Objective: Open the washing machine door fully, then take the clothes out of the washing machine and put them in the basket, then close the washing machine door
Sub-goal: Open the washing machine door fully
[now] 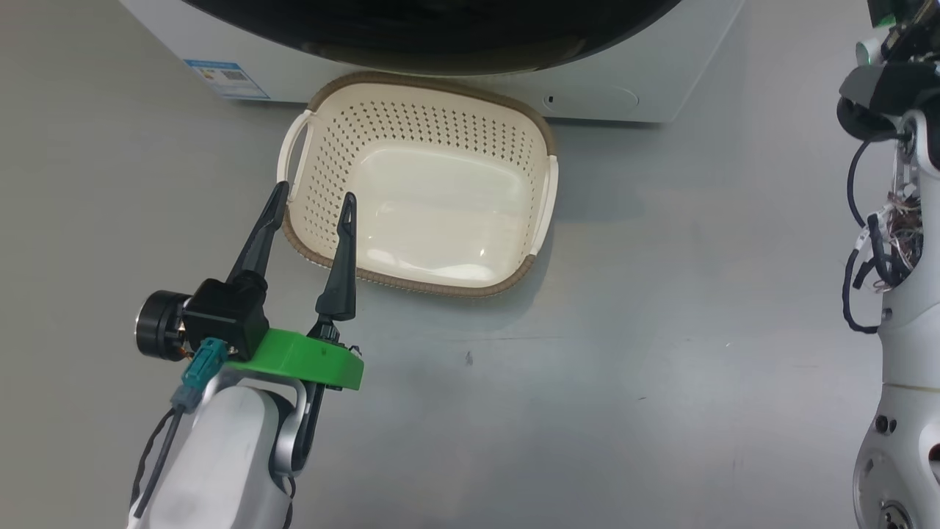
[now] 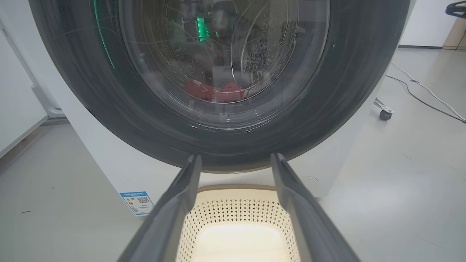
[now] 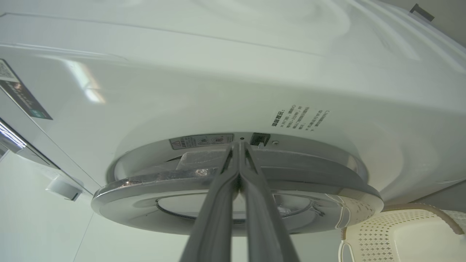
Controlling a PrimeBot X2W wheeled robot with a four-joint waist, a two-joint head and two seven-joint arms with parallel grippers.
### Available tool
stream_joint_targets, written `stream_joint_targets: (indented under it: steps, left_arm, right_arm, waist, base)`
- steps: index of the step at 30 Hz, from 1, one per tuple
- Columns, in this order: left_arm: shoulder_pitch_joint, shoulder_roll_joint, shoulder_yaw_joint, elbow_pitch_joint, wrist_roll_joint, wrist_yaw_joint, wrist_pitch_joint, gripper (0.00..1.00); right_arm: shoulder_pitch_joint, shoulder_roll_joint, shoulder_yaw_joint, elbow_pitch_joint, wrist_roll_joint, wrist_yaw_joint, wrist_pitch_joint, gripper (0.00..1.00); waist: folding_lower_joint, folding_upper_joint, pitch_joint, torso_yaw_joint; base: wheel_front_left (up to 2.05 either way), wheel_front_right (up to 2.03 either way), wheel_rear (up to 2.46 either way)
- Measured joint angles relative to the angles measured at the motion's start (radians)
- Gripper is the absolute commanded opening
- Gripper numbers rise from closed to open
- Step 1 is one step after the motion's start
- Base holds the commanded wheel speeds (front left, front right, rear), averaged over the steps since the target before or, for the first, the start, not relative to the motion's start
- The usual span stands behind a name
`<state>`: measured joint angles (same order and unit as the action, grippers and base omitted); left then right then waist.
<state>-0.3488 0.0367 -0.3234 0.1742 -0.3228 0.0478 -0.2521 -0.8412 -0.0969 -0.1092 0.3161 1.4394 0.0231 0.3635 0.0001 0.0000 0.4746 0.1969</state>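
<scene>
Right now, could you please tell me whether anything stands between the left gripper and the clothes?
Yes: the washing machine door stands between them, and the red clothes lie behind its glass. The open left gripper is outside it, by the basket.

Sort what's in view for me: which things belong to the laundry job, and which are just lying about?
Job: washing machine, washing machine door, red clothes inside the drum, basket.
Lying about: floor cables, caster wheel.
</scene>
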Motion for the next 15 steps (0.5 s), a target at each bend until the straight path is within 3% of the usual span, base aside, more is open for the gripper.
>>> stream_joint_targets:
  steps: [15]
  left_arm:
    - [-0.033, -0.004, -0.046, -0.007, -0.029, 0.01, 0.0, 1.0]
  right_arm:
    - [-0.195, -0.05, 0.052, 0.101, -0.008, -0.048, 0.084, 0.0]
  waist:
    - [0.0, 0.0, 0.061, 0.069]
  base:
    - [0.0, 0.0, 0.0]
